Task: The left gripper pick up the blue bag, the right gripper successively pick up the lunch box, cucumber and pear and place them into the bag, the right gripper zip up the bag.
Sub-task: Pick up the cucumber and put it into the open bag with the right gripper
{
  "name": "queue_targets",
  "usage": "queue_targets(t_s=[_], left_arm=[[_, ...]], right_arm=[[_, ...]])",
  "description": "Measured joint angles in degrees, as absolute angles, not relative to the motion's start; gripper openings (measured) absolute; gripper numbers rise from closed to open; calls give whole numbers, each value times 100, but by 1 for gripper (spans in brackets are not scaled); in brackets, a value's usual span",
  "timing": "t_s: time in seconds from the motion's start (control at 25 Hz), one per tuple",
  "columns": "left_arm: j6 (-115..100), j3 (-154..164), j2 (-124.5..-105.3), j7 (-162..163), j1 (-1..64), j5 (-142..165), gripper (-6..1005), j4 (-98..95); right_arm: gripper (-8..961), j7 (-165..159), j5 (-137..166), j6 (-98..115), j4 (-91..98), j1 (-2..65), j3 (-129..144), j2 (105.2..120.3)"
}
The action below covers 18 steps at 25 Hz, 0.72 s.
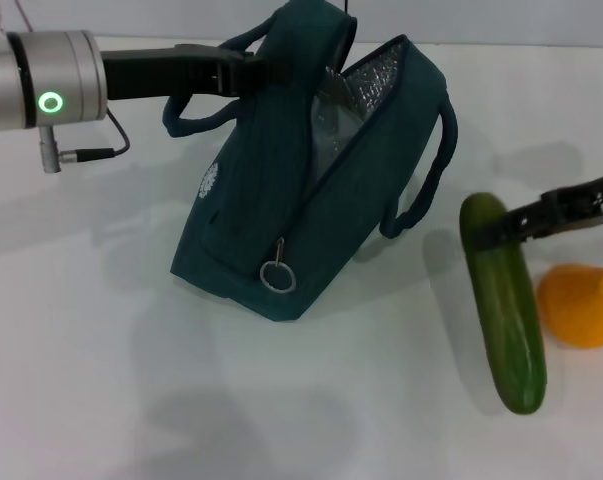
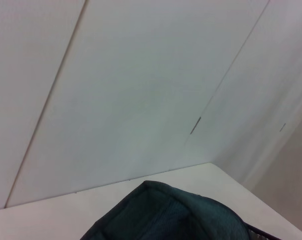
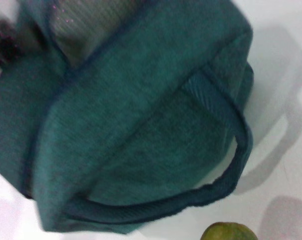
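Beneath and beside the left gripper (image 1: 256, 70): the blue bag (image 1: 311, 180), largest item, tilted on the white table (image 1: 101, 330). The black claw is clenched on the bag's upper flap, holding the mouth open; silvery foil lining (image 1: 366, 85) shows inside. Contents: the lunch box cannot be made out through the opening, and it lies nowhere on the table in view. Zipper ring pull (image 1: 277, 276) hangs at the bag's near corner, away from the left claw; the zip is undone. One loop handle (image 1: 426, 180) faces the right gripper, the other (image 1: 196, 112) droops just below the left claw.

Next: the cucumber (image 1: 506, 305), held up off the table, its far end in the right gripper (image 1: 501, 232). The claw sits over that end, and has gripped it.

Smallest: the pear (image 1: 581, 305), upright-ish, just beside the cucumber and near the right arm, untouched.

Risks, as judged: a grasp so close to the cucumber's tip may let it pivot or slip on the way; its swing could knock the pear rolling. A long cucumber entering a slanted mouth may catch on the rim, and a slack flap grip would let the opening sag shut.
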<state>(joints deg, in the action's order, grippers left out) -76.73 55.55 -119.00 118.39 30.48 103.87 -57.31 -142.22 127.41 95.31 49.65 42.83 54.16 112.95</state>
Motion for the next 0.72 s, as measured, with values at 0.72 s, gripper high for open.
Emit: queue_targets(t_s=[0.72], left_arm=[[-7675,5557,-11855,12125,3101,10451,60,-5754]], right_arm=[[589,-11494,8852,11325,3511,2770,2687,10792]])
